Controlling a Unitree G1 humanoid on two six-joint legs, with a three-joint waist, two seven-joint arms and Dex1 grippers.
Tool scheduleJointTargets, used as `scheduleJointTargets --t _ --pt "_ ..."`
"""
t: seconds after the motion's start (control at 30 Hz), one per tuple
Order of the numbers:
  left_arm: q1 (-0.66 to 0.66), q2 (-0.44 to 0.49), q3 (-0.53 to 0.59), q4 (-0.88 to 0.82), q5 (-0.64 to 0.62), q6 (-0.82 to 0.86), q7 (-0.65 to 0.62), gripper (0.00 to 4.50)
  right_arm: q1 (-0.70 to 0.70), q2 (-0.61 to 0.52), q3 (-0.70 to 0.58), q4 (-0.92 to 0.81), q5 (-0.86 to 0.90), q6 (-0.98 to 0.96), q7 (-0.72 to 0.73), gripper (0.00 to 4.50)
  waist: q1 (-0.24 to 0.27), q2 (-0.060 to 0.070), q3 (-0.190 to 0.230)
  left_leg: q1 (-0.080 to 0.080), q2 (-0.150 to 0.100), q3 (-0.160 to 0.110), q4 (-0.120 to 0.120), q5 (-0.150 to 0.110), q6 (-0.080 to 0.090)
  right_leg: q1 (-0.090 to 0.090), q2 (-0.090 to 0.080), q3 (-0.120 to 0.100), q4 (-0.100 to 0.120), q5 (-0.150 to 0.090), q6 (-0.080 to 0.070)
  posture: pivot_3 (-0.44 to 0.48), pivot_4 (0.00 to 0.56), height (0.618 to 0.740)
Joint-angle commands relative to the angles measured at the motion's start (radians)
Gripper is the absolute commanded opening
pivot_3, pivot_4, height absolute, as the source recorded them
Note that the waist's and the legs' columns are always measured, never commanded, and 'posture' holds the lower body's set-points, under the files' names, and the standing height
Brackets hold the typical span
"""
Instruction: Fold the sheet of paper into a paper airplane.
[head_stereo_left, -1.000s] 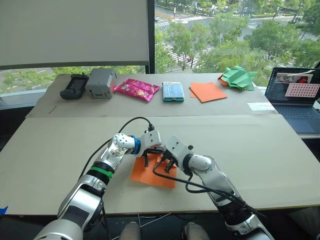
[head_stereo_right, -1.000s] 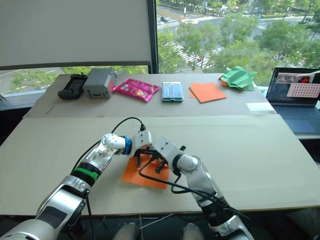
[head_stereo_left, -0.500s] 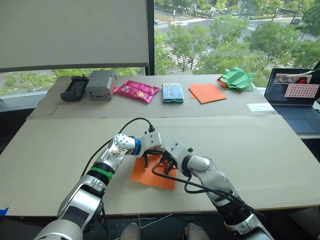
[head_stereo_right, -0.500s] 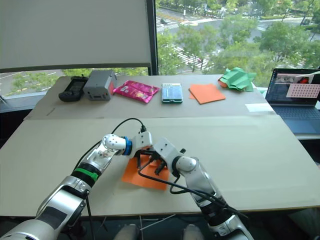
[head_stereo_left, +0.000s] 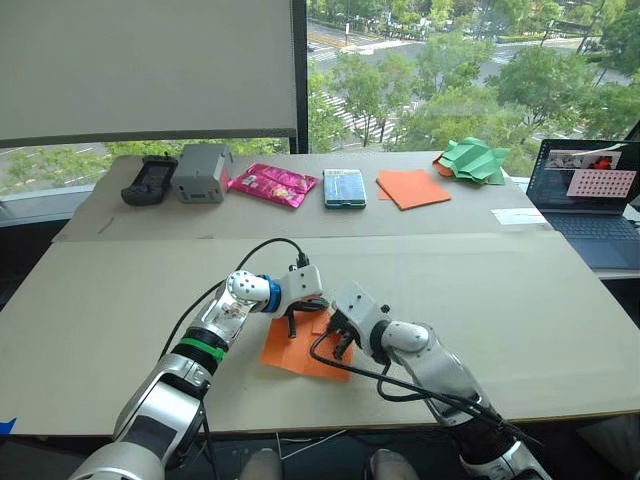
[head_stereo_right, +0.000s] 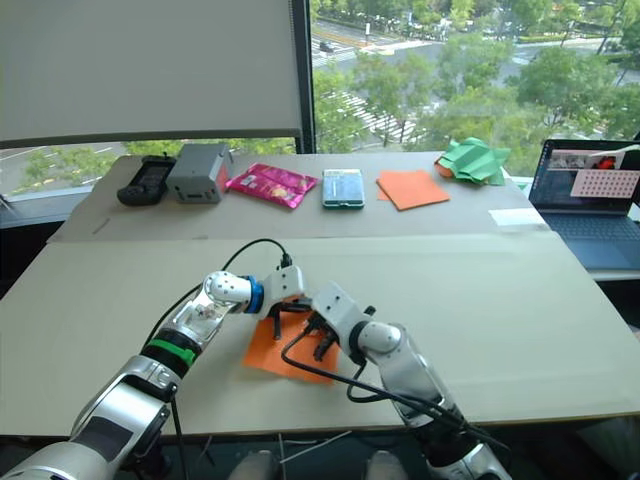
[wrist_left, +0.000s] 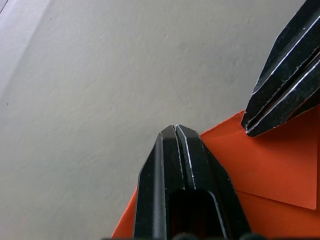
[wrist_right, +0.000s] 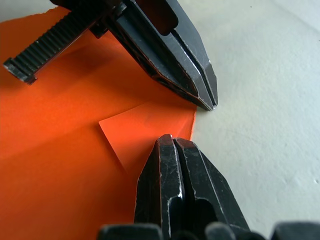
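Orange sheet of paper, one corner folded over, lies under both closed, empty hands.

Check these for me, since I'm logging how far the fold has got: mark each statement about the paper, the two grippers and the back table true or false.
1. The sheet of paper lies flat on the near table with both grippers over it. True.
2. The left gripper is wide open. False: its fingers are shut together, the tips at the sheet's edge.
3. A small corner flap is folded over on the sheet. True.
4. The right gripper is lifting the sheet off the table. False: it is shut, its tips down on the sheet.
5. The green paper shape sits beside the laptop on the far table. True.
6. The pink packet lies on the orange sheet. False: it lies on the far table.
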Motion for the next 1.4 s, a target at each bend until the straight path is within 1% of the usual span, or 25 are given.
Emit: scheduleJointTargets --t 0.03,0.43,0.63,0.77,0.97,1.1,1.2,1.3,1.4 --pt "0.029 0.02 -0.028 0.023 0.042 0.025 -0.015 0.0 0.084 -0.041 0.033 0.055 0.018 0.085 0.015 0.03 0.0 0.0 -0.001 0.0 0.0 0.0 0.0 0.0 0.0 0.0 0.0 0.0 0.0 0.0 0.0 0.0 0.15 0.706" --pt "0.032 0.024 -0.028 0.017 0.042 0.024 -0.022 0.0 0.166 -0.076 0.019 -0.013 0.05 0.124 -0.004 0.03 0.0 -0.003 -0.003 0.001 0.0 0.0 0.0 -0.002 -0.004 0.001 -0.001 -0.001 0.0 -0.002 0.001 0.0 0.15 0.706" --pt "0.031 0.024 -0.031 0.019 0.043 0.024 -0.021 0.0 0.236 -0.101 0.007 -0.06 0.062 0.144 -0.023 0.03 0.003 -0.005 -0.005 0.001 0.0 0.0 0.0 -0.003 -0.005 0.001 -0.001 -0.001 -0.001 -0.004 0.001 0.0 0.15 0.706" --pt "0.03 0.024 -0.032 0.022 0.042 0.022 -0.022 0.0 0.256 -0.11 -0.002 -0.095 0.077 0.157 -0.03 0.03 0.005 -0.007 -0.006 0.003 0.0 0.0 0.0 -0.006 -0.009 0.002 -0.002 -0.001 -0.001 -0.005 0.001 0.0 0.15 0.706" --pt "0.024 0.019 -0.032 0.033 0.044 0.016 -0.017 0.0 0.23 -0.097 -0.043 -0.174 0.11 0.14 -0.041 0.03 0.007 -0.007 -0.004 0.003 0.0 0.0 0.0 -0.006 -0.01 0.002 -0.002 -0.001 -0.001 -0.006 0.001 0.0 0.15 0.706" --pt "0.021 0.018 -0.025 0.037 0.042 0.015 -0.01 0.0 0.175 -0.032 -0.139 -0.292 0.205 0.029 -0.023 0.03 0.008 -0.006 0.002 0.002 0.0 -0.001 -0.001 -0.006 -0.01 0.001 -0.002 -0.002 -0.001 -0.006 0.001 0.0 0.15 0.706" --pt "0.025 0.02 -0.016 0.019 0.04 0.022 -0.006 0.0 0.144 0.018 -0.214 -0.37 0.318 -0.008 0.014 0.03 0.007 -0.002 0.007 -0.006 0.0 0.0 0.0 -0.006 -0.009 -0.006 -0.002 -0.002 -0.002 -0.006 0.001 0.0 0.15 0.706" --pt "0.027 0.021 -0.014 0.012 0.04 0.025 -0.006 0.0 0.115 0.011 -0.191 -0.345 0.316 -0.031 0.012 0.03 0.007 -0.002 0.008 -0.008 0.0 -0.001 0.0 -0.006 -0.009 -0.009 -0.002 -0.002 -0.001 -0.006 0.002 0.0 0.15 0.706" --pt "0.029 0.024 -0.013 0.005 0.039 0.028 -0.002 0.0 0.064 -0.008 -0.111 -0.227 0.235 -0.087 -0.027 0.03 0.006 -0.002 0.009 -0.007 0.0 0.0 0.0 -0.006 -0.009 -0.009 -0.002 -0.002 -0.001 -0.006 0.002 0.0 0.15 0.706"
